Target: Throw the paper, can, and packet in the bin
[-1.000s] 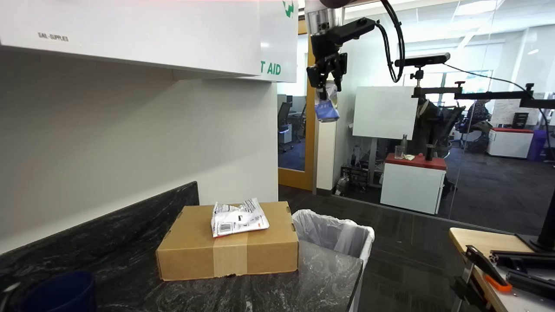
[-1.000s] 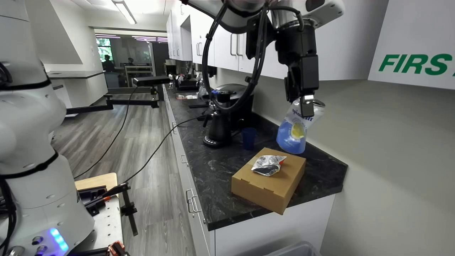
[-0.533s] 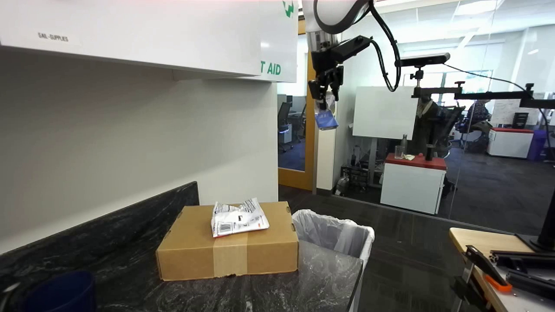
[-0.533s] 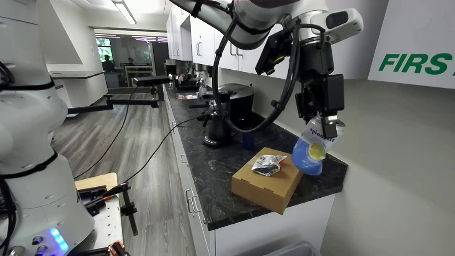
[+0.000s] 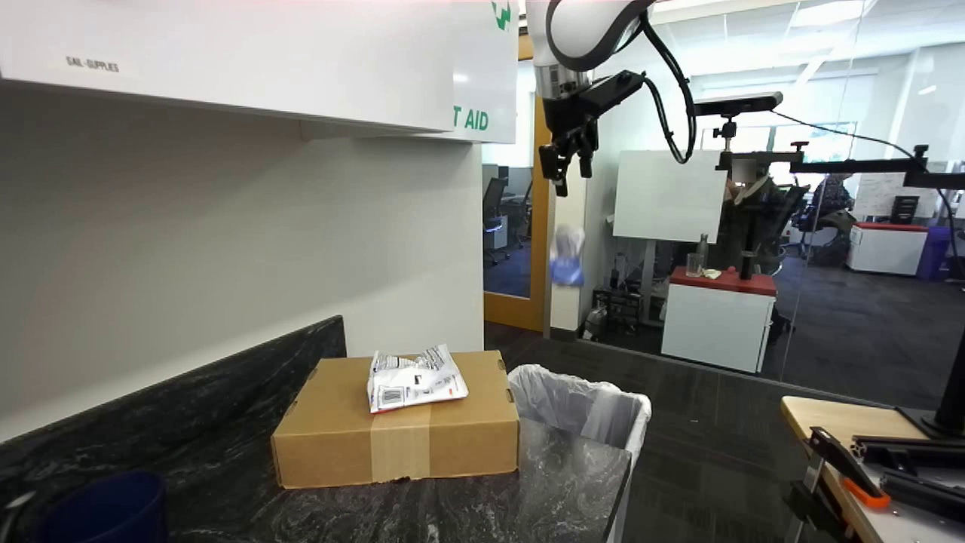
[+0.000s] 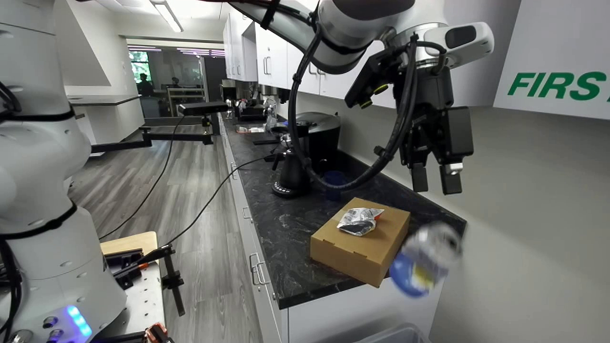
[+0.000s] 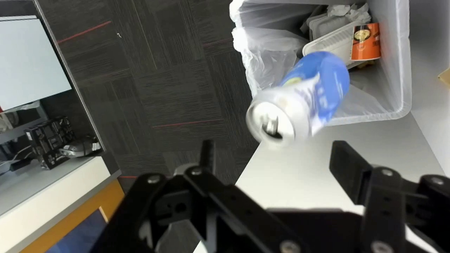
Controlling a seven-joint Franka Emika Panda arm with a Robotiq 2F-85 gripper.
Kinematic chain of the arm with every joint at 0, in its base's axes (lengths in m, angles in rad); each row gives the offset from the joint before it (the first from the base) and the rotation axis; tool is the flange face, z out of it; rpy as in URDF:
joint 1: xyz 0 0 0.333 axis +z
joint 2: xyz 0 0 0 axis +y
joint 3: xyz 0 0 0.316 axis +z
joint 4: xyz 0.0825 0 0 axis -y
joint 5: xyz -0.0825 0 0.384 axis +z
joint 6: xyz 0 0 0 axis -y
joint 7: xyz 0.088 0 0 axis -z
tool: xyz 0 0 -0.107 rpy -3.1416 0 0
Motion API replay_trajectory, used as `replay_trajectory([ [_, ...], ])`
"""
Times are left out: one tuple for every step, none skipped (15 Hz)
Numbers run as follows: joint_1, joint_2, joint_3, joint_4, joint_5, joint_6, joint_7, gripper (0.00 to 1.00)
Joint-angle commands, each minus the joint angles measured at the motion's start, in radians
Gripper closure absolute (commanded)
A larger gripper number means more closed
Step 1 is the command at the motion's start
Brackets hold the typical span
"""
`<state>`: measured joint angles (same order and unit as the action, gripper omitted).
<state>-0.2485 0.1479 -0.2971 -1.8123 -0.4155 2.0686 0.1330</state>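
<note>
See the can (image 7: 299, 98) blurred in mid-air, likely bound for the bin (image 5: 558, 396) but not yet inside. Above, find the gripper (image 6: 435, 186) spread, pinching nothing. Remaining: the packet (image 5: 417, 381), on the cardboard box (image 5: 452, 452) to the left. Cannot confirm the paper as done.

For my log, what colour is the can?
The can is mainly blue, white and silver; the wrist view shows it best.
</note>
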Motion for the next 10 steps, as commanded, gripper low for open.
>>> replay_trajectory([
  [-0.012, 0.004, -0.001, 0.010, -0.006, 0.012, -0.035, 0.00],
  [-0.012, 0.004, -0.001, 0.011, -0.006, 0.010, -0.039, 0.00],
  [-0.012, 0.004, -0.001, 0.011, -0.005, 0.009, -0.044, 0.00],
  [-0.012, 0.004, 0.000, 0.012, -0.001, 0.005, -0.050, 0.00],
  [-0.013, 0.004, 0.000, 0.012, 0.002, 0.004, -0.058, 0.00],
  [-0.014, 0.004, 0.002, 0.014, 0.012, -0.005, -0.072, 0.00],
  [-0.018, 0.003, 0.004, 0.014, 0.033, -0.011, -0.103, 0.00],
  [-0.020, 0.004, 0.006, 0.017, 0.045, -0.020, -0.139, 0.00],
  [-0.027, 0.003, 0.011, 0.017, 0.083, -0.021, -0.210, 0.00],
  [-0.030, 0.005, 0.012, 0.020, 0.100, -0.024, -0.261, 0.00],
])
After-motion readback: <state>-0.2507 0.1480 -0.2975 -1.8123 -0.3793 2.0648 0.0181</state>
